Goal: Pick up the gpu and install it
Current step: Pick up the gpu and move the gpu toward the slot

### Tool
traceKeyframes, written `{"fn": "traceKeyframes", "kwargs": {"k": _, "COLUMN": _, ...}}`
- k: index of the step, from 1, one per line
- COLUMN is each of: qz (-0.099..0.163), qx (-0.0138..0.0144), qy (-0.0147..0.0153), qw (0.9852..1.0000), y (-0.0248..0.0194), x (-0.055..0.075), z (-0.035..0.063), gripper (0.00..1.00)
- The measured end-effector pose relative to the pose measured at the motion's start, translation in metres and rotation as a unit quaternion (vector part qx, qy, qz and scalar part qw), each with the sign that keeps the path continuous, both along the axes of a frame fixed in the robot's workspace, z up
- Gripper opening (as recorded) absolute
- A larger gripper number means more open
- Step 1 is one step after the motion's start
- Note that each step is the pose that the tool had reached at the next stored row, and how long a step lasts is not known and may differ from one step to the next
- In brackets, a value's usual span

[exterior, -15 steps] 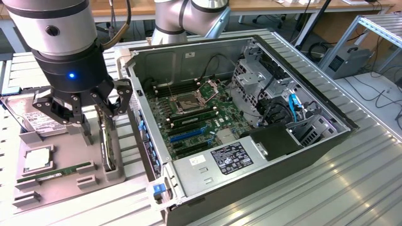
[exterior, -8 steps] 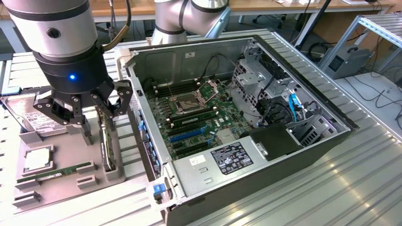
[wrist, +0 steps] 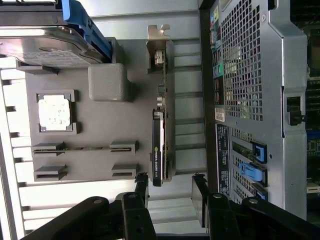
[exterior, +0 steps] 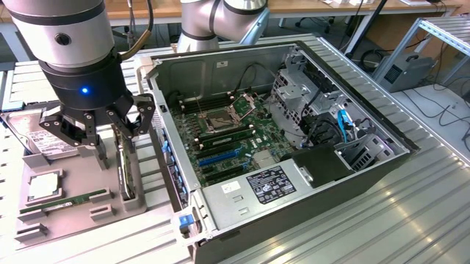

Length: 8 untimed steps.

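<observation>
The gpu (exterior: 129, 168) stands on its long edge in a slot of the grey holder tray (exterior: 81, 217), to the exterior view's left of the open computer case (exterior: 353, 181). In the wrist view the gpu (wrist: 160, 130) is a thin dark card with its silver bracket (wrist: 159, 42) at the far end. My gripper (exterior: 115, 155) hangs just above the card, open, one finger on each side and nothing held. Seen from the wrist, the gripper (wrist: 170, 192) straddles the card's line, with the fingertips (wrist: 198, 192) short of its near end.
The tray (wrist: 110, 165) also carries a hard drive (exterior: 43, 137), a processor chip (exterior: 44, 187) and a green RAM stick (exterior: 63, 202). Inside the case, the motherboard shows blue slots (exterior: 217, 158). The case wall (wrist: 245, 75) stands close beside the card.
</observation>
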State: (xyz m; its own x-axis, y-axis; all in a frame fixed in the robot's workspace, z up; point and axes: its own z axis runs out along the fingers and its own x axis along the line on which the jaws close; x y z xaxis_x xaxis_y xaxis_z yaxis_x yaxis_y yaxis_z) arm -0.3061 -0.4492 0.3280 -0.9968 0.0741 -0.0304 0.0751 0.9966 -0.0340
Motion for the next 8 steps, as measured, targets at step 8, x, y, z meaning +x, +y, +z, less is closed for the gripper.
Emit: {"fn": "traceKeyframes", "kwargs": {"k": 8, "qz": 0.0, "qx": 0.0182, "qy": 0.0, "qw": 0.9998, "y": 0.0, "x": 0.0, "z": 0.0, "gripper": 0.48}}
